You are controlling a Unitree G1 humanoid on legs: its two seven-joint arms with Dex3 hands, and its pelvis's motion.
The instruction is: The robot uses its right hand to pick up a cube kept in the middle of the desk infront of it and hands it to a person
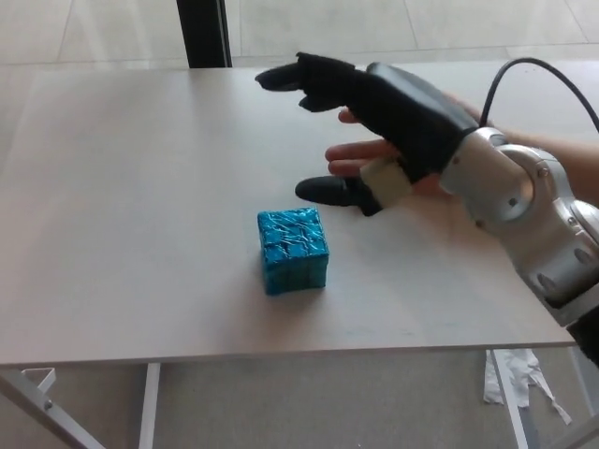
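1. Black and thick-fingered, the robot's right hand [374, 112] reaches in from the right edge over the desk [131, 187], its fingers [290, 75] spread forward and its thumb [332, 191] held lower, with nothing between them: it is released and empty.
2. Behind the hand comes a silver wrist and forearm [524, 201], with a black cable [533, 70] arching above it.
3. Under and behind the robot's hand lies a person's hand [370, 150], palm up on the desk, mostly covered; only some fingers and a strip of forearm near the right edge show.
4. Just below and left of the thumb tip sits the cube [293, 249], blue with a crinkled shiny top, resting flat near the middle of the desk and apart from both hands.
5. Pale and bare, the desk top runs across the whole view; a dark post [201, 33] stands beyond its far edge.
6. No left hand shows.
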